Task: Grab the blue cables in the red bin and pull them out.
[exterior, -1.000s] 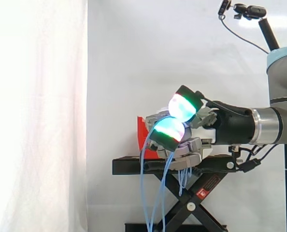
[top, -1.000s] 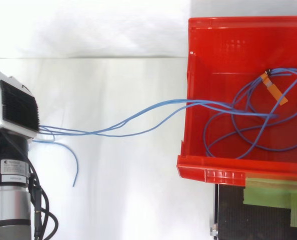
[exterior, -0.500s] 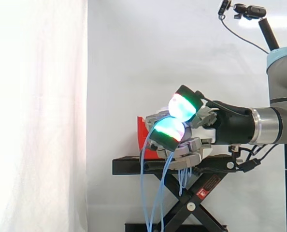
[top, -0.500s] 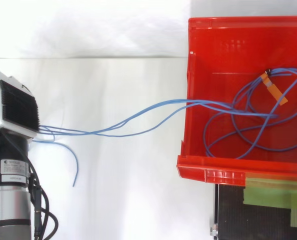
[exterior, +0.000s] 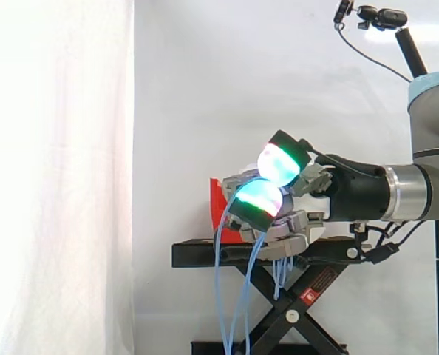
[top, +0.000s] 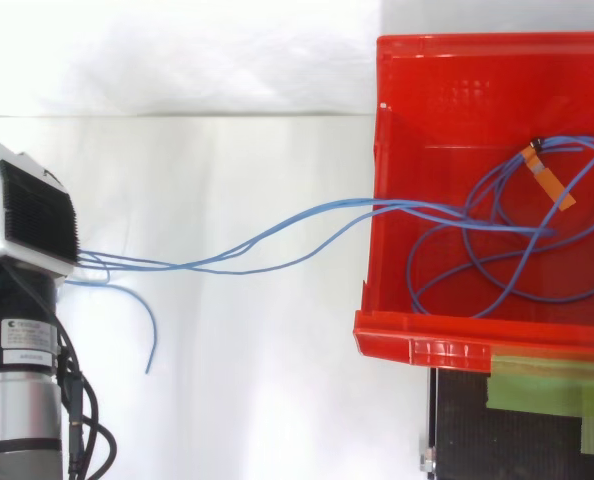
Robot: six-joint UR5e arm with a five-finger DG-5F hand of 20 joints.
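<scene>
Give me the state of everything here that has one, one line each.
Robot's hand: shut on the cables, held away from the bin.
Thin blue cables: partly out; strands cross the bin's wall to the hand, loops lie inside.
Red plastic bin: upright, open-topped, on the stand.
Orange tag: on a cable, inside the bin.
Black scissor stand: raised.

The red bin point(top: 447, 100) is smooth, glossy plastic; the blue cables point(top: 277, 232) look sleek-sheathed, probably plastic. My hand point(exterior: 308, 200) has glossy pads point(exterior: 278, 160) against the matt cloth curtain point(exterior: 57, 185).
</scene>
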